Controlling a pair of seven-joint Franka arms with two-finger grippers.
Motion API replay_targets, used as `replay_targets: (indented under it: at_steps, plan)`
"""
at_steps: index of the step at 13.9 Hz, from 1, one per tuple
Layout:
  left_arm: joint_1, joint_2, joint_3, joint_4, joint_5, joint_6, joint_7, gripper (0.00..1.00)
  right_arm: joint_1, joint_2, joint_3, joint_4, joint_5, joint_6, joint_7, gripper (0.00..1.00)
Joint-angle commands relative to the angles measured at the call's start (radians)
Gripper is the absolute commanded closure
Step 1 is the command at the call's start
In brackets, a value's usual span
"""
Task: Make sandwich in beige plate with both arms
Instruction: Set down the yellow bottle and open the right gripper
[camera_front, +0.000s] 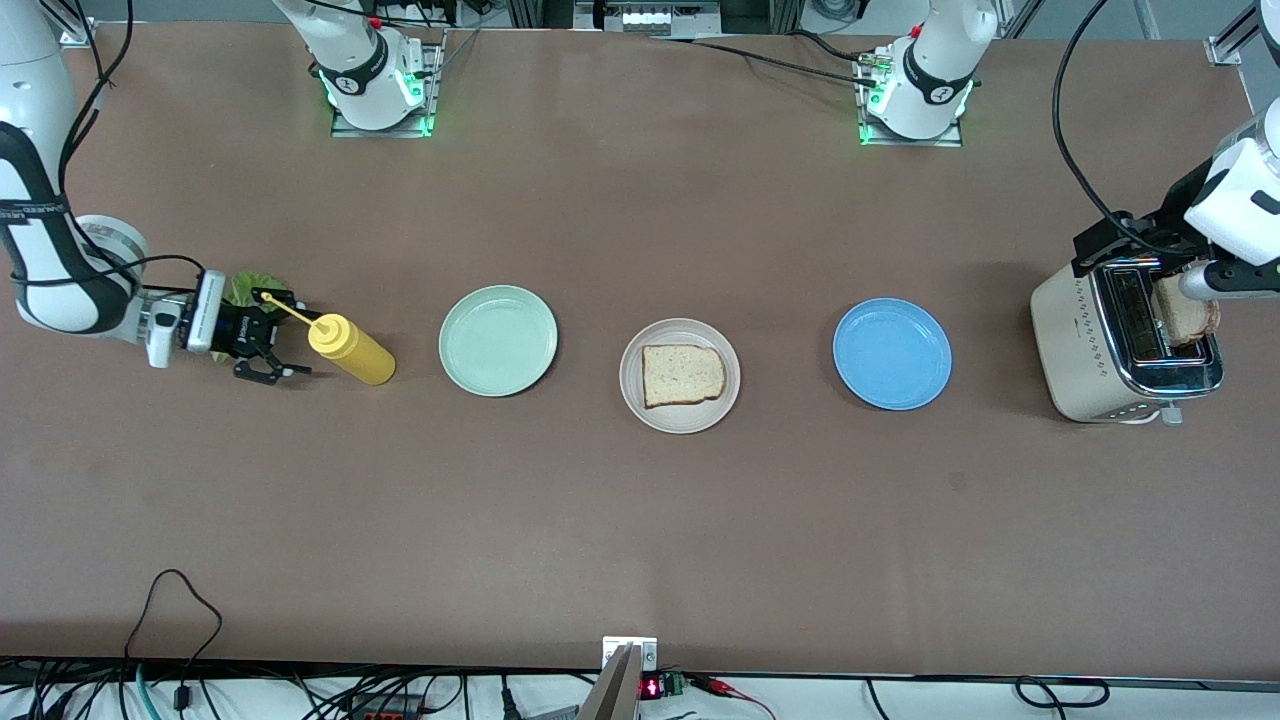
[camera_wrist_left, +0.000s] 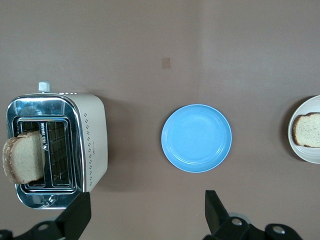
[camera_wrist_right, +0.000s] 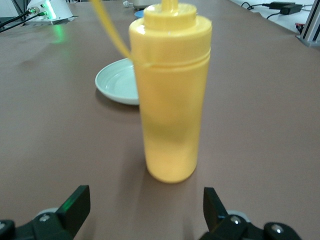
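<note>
At the table's middle, lying flat on the beige plate (camera_front: 630, 385): one bread slice (camera_front: 682, 375), squarish, light brown and speckled, with a darker crust all round. Sticking up from one slot of the cream-and-chrome two-slot toaster (camera_front: 1085, 340) at the left arm's end of the table: a second bread slice (camera_front: 1185, 318), of the same colouring and tilting a little. Peeking out at the right arm's end, partly under the right arm's wrist: one ruffled green lettuce leaf (camera_front: 245, 288).

Making out small pale lettering on the right arm's black band, too small for reading.

Counting three round plates of like size in a row, well apart: a mint-green plate (camera_front: 497, 340) toward the right arm's end, the pale pinkish-beige one between, and a blue plate (camera_front: 892, 354) toward the left arm's end. Counting two bread slices, one lettuce leaf, one toaster and one yellow squeeze bottle (camera_front: 352, 350), standing upright between the lettuce and the mint-green plate.

Hanging low just beside the bottle: the right gripper (camera_front: 268, 335), fingers spread wide and gripping nothing. Hovering high over the toaster: the left gripper (camera_wrist_left: 145, 222), fingers likewise spread and carrying nothing.
</note>
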Motion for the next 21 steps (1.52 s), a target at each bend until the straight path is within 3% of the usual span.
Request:
replay_targets:
  at_steps: [1, 7, 12, 18, 21]
  plan:
    - [0.009, -0.001, -0.008, 0.017, -0.007, -0.035, -0.006, 0.0, -0.01, -0.027, -0.027, 0.027, -0.03, -0.061, 0.002, 0.0]
    - [0.011, 0.0, 0.001, 0.018, 0.002, -0.073, -0.006, 0.0, -0.007, -0.091, -0.087, 0.15, -0.105, -0.102, 0.331, 0.0]
    - [0.011, 0.0, 0.0, 0.018, 0.002, -0.07, -0.008, 0.0, 0.019, -0.156, -0.102, 0.19, -0.235, -0.089, 0.817, 0.0]
    - [0.011, 0.002, -0.002, 0.017, 0.006, -0.07, -0.008, 0.0, 0.108, -0.234, -0.098, 0.228, -0.542, -0.005, 1.582, 0.0]
    - [0.011, 0.002, 0.0, 0.017, 0.006, -0.07, -0.008, 0.0, 0.157, -0.239, -0.091, 0.219, -0.648, 0.051, 1.836, 0.0]
